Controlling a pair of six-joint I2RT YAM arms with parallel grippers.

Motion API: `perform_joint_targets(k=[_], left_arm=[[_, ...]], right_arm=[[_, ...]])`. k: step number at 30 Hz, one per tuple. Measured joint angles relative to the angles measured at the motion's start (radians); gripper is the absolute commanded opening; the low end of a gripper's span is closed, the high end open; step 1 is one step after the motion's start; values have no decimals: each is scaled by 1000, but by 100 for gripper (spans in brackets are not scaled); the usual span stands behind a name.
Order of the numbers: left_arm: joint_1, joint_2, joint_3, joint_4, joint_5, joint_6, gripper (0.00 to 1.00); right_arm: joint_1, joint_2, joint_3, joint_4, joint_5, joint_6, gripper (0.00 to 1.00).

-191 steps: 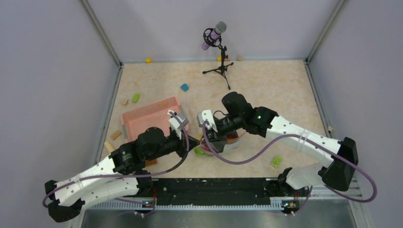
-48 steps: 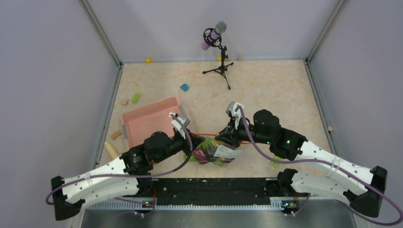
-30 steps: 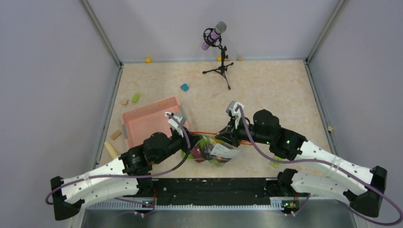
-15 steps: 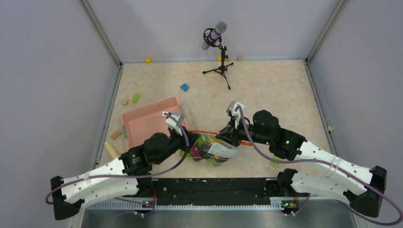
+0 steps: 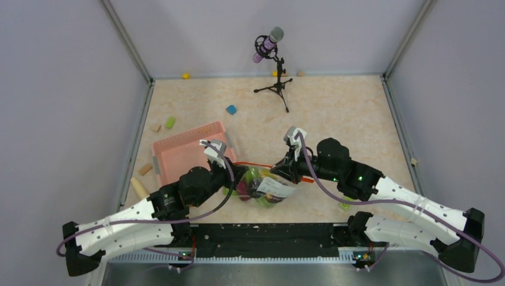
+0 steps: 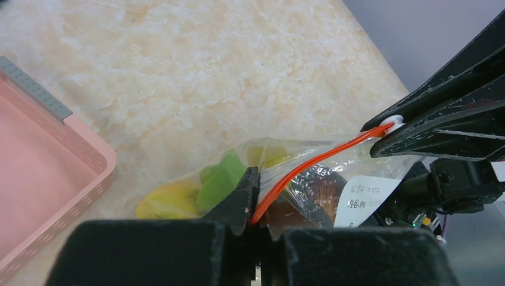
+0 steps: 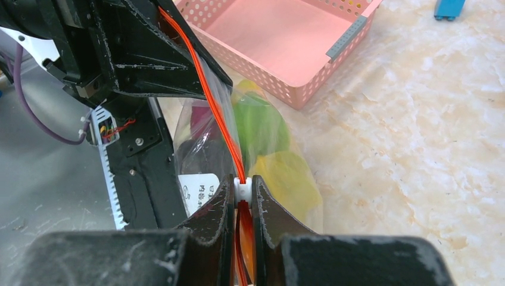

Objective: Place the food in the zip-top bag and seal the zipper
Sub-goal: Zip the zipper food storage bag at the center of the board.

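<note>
The clear zip-top bag hangs between my two grippers just above the table. The food is inside it: green, yellow and dark brown pieces. Its white label faces the arm bases. My left gripper is shut on one end of the orange-red zipper. My right gripper is shut on the white slider, part-way along the zipper. The strip is stretched taut between them. In the top view the left gripper and the right gripper flank the bag.
The pink basket stands just left of the bag, close to the left gripper. A microphone stand is at the back. Blue, green and tan blocks lie scattered at the left. A small green piece lies by the right arm.
My left gripper has drawn a little back to the left with the zipper end, and the bag has shifted slightly with it. The right arm has stayed still on the slider.
</note>
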Motion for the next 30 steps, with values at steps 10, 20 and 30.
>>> perform_joint_targets(k=[10, 20, 30], left_arm=[[0, -2, 0, -13, -40, -19, 0], [0, -17, 0, -34, -66, -35, 0], [0, -43, 0, -59, -99, -48, 0]], right_arm=[[0, 0, 0, -10, 13, 0, 0], [0, 0, -2, -14, 16, 0, 0], [0, 0, -2, -14, 23, 1, 0]])
